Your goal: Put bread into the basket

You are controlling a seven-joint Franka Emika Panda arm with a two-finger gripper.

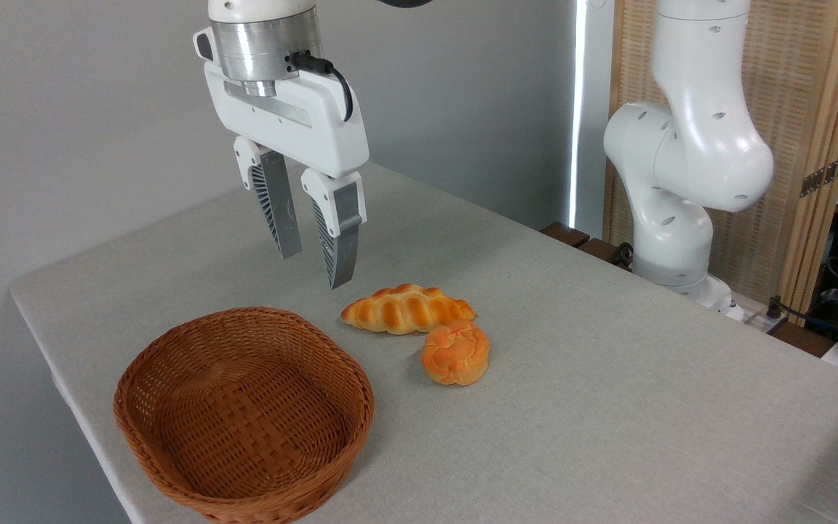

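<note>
The basket [244, 415] is sitting empty at the surface's [608, 407] near edge. The bun [456, 352] is lying just right of it, touching the loaf [408, 308]. The tool [311, 268] is hanging above, fully open and holding nothing; it should be closing across the bun alone. No writing is showing.

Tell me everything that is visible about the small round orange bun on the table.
The small round orange-golden bun has a knotted, swirled top with paler creases and a glossy baked-looking surface. It looks whole. It lies on the grey tablecloth, slightly tilted, to the right of the brown woven wicker basket and outside it. It sits just in front of the longer golden braided loaf, very close or touching. The open white gripper hangs above and to the left, apart from it.
</note>
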